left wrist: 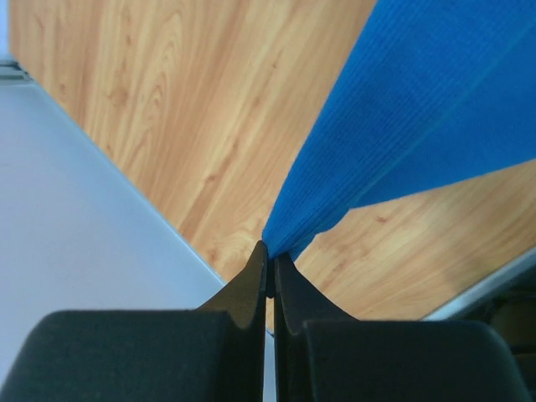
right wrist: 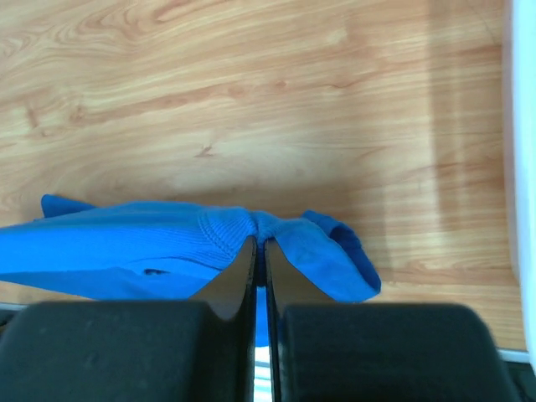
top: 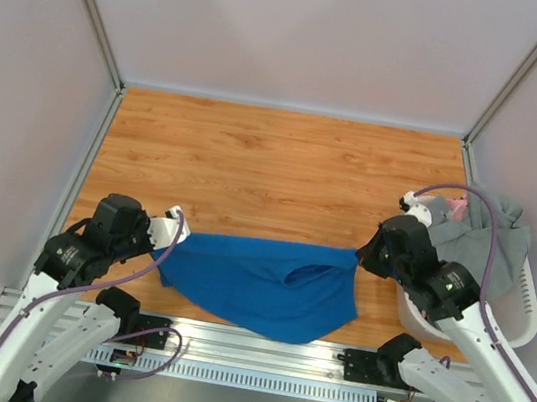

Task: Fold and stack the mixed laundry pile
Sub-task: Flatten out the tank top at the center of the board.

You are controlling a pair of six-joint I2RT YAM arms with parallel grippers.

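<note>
- Fingers of the left end effector [left wrist: 268,255] are pressed together on one corner of the blue garment [top: 256,285], which fans out away from their tips.
- Between the two end effectors the blue garment is stretched across the table [top: 274,162], its far edge pulled fairly straight and its near part bulging in a curve toward the table's front edge.
- Right end effector [right wrist: 258,244] is clamped on the garment's opposite end, with bunched folds lying on both sides of its tips.
- Just to the right of and beyond that end effector sits the white basket [top: 529,316], holding the grey garment [top: 489,244] and a bit of pink cloth [top: 458,205], partly hidden by the arm.
</note>
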